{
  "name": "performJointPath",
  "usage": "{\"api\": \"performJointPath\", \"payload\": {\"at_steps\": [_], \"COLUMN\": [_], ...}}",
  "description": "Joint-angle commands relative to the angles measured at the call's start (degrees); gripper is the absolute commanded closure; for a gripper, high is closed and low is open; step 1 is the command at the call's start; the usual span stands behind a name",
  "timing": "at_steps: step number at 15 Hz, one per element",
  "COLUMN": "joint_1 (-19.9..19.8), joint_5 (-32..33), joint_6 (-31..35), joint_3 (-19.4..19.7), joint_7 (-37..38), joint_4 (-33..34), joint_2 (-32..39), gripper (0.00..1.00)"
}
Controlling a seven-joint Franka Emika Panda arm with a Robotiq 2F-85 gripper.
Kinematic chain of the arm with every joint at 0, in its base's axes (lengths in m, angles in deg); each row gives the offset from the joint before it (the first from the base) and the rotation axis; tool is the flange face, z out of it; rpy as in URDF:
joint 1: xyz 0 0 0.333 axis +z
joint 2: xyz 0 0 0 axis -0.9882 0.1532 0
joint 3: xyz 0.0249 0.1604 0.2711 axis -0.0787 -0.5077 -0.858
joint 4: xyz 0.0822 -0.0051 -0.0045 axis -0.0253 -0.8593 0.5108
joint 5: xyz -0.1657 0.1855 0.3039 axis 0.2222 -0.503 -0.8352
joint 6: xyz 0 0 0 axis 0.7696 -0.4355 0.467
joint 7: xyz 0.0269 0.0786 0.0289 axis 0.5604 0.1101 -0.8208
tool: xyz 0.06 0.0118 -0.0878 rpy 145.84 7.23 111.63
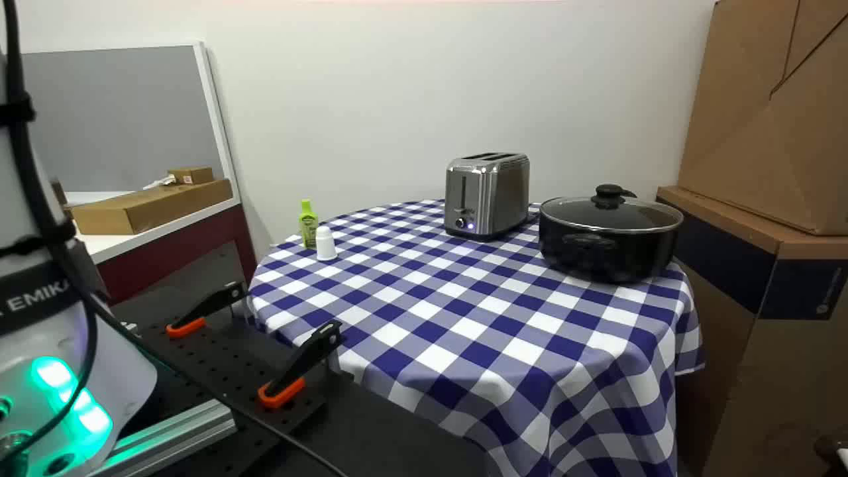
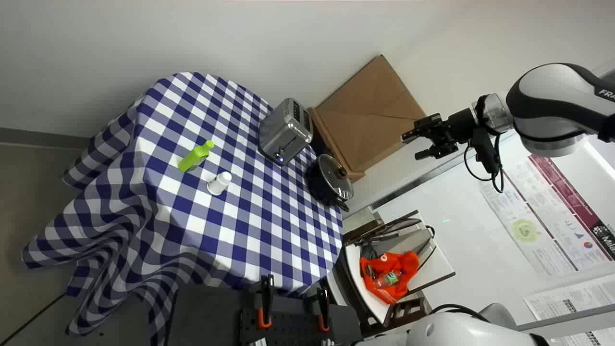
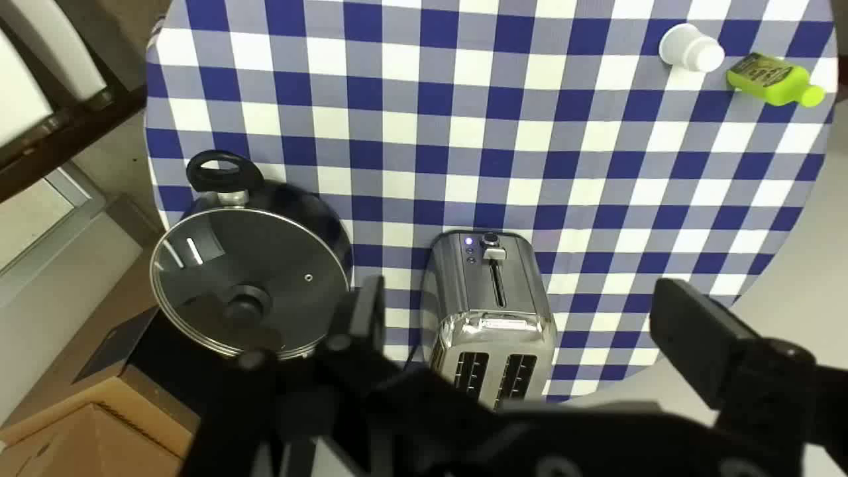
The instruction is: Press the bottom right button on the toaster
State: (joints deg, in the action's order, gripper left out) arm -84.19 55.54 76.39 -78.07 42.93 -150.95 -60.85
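The toaster point(image 1: 487, 195) stands on a checked cloth point(image 1: 424, 311), blue and white, near the pot point(image 1: 613, 244). Behind it we see a pale wall point(image 1: 371, 86). It is shiny silver, with two slots point(image 3: 517, 374) on top and a tiny glowing light point(image 3: 469, 241). The gripper point(image 3: 518, 301) has its jaws wide apart, holding nothing.

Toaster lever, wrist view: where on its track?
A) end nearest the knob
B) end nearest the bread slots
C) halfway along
A: on the toaster, the lever sits right by the knob, and the bare track runs from it toward the bread slots.
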Motion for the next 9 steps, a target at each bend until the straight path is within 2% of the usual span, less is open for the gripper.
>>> {"api": "performJointPath", "payload": {"at_steps": [1, 6, 9], "joint_1": [-0.28, -0.28, -1.97], "joint_5": [-0.15, -0.15, 0.88], "joint_6": [-0.11, -0.11, 3.23], "joint_3": [-0.22, -0.22, -1.09], "joint_7": [-0.13, -0.13, 4.6], "joint_4": [0.13, 0.14, -0.45], "joint_2": [0.04, 0.02, 0.45], "gripper": [0.0, 0.0, 0.0]}}
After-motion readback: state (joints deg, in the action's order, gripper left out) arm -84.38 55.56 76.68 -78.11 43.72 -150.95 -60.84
